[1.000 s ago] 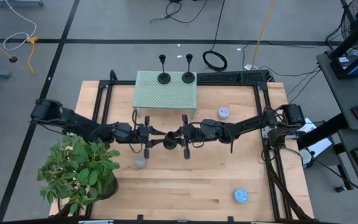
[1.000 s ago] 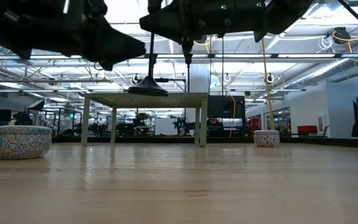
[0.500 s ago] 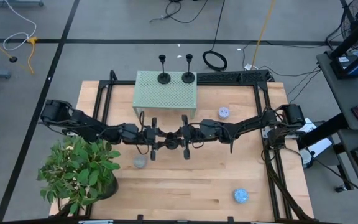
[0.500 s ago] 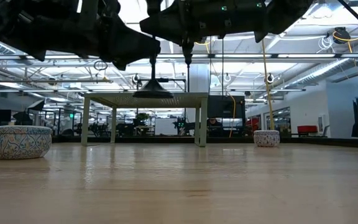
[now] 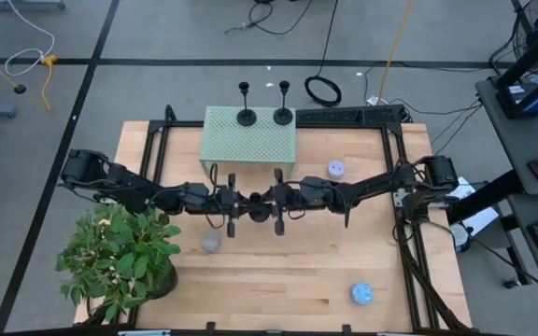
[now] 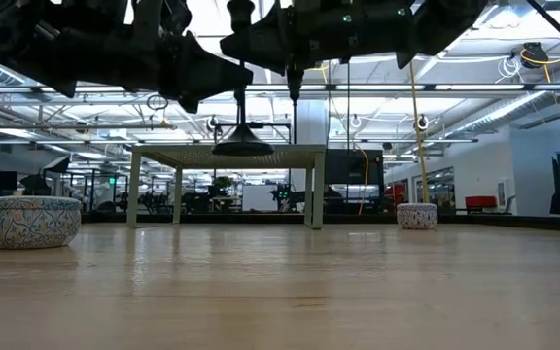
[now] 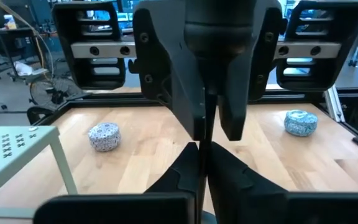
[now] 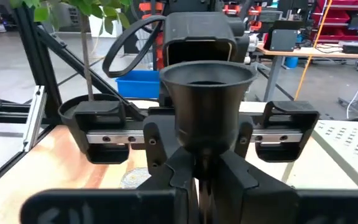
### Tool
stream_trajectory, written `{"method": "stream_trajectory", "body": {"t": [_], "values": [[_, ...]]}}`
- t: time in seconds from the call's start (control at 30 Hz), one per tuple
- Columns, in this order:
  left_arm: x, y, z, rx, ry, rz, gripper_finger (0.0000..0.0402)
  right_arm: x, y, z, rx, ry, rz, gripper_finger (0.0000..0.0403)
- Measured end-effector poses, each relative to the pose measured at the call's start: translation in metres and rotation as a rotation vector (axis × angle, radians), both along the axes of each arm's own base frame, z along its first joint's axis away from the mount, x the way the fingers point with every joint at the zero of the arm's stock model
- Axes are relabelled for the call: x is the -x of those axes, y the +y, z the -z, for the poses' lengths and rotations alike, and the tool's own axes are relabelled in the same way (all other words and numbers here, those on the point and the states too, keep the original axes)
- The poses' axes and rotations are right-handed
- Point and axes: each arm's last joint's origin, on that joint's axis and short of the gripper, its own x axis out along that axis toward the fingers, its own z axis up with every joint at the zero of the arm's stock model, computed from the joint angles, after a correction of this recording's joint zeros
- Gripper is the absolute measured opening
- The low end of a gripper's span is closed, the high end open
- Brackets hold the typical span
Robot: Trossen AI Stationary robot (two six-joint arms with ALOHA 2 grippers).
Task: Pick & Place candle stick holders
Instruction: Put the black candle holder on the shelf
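Pale wooden table top (image 5: 278, 271): smooth, faint sheen, visible grain.
Black candle stick holder (image 8: 206, 99): matt, smooth cup.
Pale green perforated stand (image 5: 249, 136): looks painted metal, matt.
Small round patterned pots (image 6: 33, 221): glazed, ceramic-looking.
Black frame rails (image 5: 398, 201): metal.

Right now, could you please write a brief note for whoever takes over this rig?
Right gripper: shut on the third holder, gripping its stem below the cup and holding it upright in the air above mid-table.
Left gripper: facing it, right at the same stem; its grip is unclear.
First holder and second holder: standing on the far edge of the green stand.
Done: apparently two placed.
Left: finish what looks like a handover, then probably set the third holder on the stand.
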Motion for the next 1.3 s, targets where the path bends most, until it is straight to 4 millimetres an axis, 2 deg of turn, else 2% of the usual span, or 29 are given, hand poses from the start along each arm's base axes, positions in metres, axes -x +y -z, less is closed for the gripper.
{"method": "stream_trajectory", "body": {"t": [0.1, 0.2, 0.43, 0.6, 0.87, 1.03, 1.17, 1.3], "values": [[0.000, 0.001, 0.000, 0.020, 0.000, -0.010, 0.0023, 0.000, -0.001, 0.001, 0.015, 0.006, 0.029, 0.0046], [0.000, 0.001, 0.001, 0.024, 0.008, -0.021, 0.0012, 0.000, -0.002, 0.004, 0.052, 0.041, 0.073, 0.0079], [0.002, 0.004, 0.003, 0.004, 0.044, -0.099, 0.0015, 0.002, -0.005, 0.013, 0.101, 0.141, 0.207, 0.0162], [0.009, 0.007, -0.007, -0.046, 0.062, -0.179, 0.0012, 0.010, -0.004, 0.007, 0.170, 0.185, 0.374, 0.0197], [0.037, 0.023, -0.055, -0.104, -0.079, -0.269, 0.0012, 0.031, 0.001, -0.005, 0.238, 0.262, 0.552, 0.0214], [0.060, 0.042, -0.075, -0.126, -0.122, -0.430, 0.0013, 0.047, 0.007, -0.005, 0.225, 0.248, 0.563, 0.0214], [0.075, 0.060, -0.086, -0.163, -0.148, -0.577, 0.0026, 0.059, 0.010, 0.003, 0.211, 0.242, 0.549, 0.0209], [0.083, 0.081, -0.089, -0.159, -0.160, -0.672, 0.0018, 0.064, 0.009, 0.011, 0.191, 0.199, 0.551, 0.0208]]}}
